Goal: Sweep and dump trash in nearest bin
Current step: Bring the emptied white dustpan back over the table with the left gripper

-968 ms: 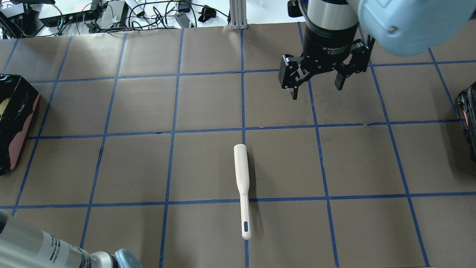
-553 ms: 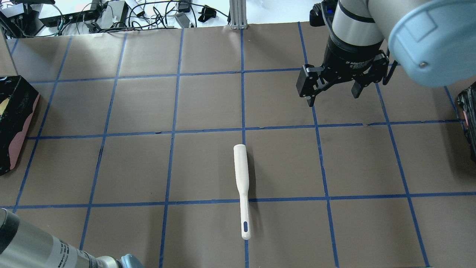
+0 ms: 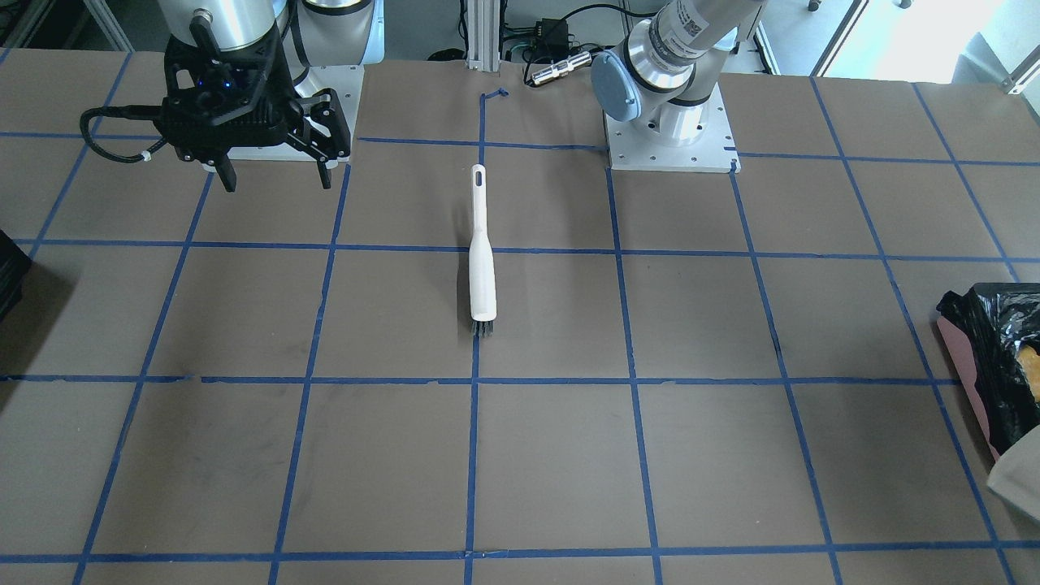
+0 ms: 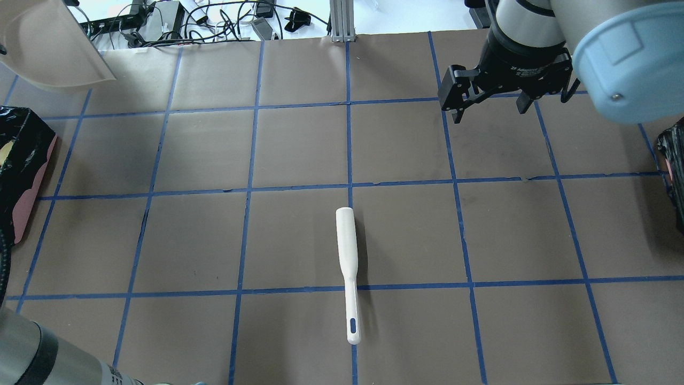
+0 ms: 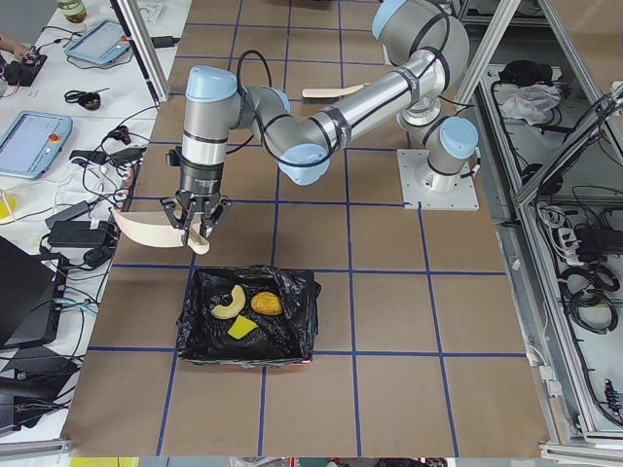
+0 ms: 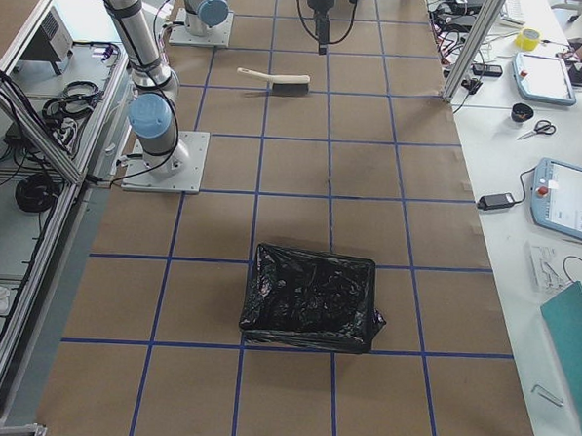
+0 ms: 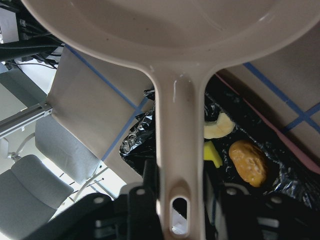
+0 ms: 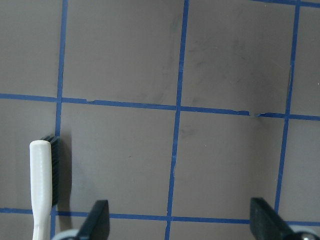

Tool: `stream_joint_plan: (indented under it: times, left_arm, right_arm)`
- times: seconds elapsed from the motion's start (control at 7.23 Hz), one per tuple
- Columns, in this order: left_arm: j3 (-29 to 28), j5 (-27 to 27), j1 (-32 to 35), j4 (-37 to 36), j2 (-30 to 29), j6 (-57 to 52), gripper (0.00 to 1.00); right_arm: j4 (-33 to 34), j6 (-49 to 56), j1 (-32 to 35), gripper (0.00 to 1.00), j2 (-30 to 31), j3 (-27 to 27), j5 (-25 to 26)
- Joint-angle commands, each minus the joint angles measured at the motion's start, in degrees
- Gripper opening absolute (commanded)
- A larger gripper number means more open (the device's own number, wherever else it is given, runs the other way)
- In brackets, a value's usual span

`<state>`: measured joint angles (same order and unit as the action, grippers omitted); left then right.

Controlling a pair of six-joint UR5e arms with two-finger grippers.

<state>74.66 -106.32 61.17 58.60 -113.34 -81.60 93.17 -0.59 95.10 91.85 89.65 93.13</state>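
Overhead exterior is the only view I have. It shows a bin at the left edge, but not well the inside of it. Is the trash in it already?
Observer: Yes. In the exterior left view the croissant shape, the oval lump and the yellow wedge lie inside the bin.
Operator: And what is at my top left corner?
Observer: The dustpan. The left gripper is shut on it.
Operator: And at my right edge?
Observer: A second bin. The exterior right view shows only its black liner, with no trash that I can see.
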Motion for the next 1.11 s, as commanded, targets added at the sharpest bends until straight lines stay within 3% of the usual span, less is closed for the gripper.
stream_joint_plan:
  times: [0.0, 0.41, 0.83, 0.97]
  left_arm:
    - [5.66, -0.20, 4.73, 0.63, 3.02, 11.86, 0.00]
    - [7.96, 0.33, 9.90, 8.51, 6.19, 29.68, 0.00]
    - [7.96, 0.68, 21.75, 17.23, 7.25, 53.93, 0.00]
    - [7.87, 5.03, 24.66, 18.81, 6.90, 61.49, 0.00]
  right_arm:
    - [0.17, -1.67, -0.97, 1.00, 0.17, 0.08, 0.04]
    - [-0.01, -3.63, -0.97, 1.00, 0.26, 0.09, 0.04]
    - [-0.27, -3.54, -0.88, 1.00, 0.17, 0.17, 0.04]
    - [-0.36, -3.54, -0.97, 1.00, 0.17, 0.17, 0.04]
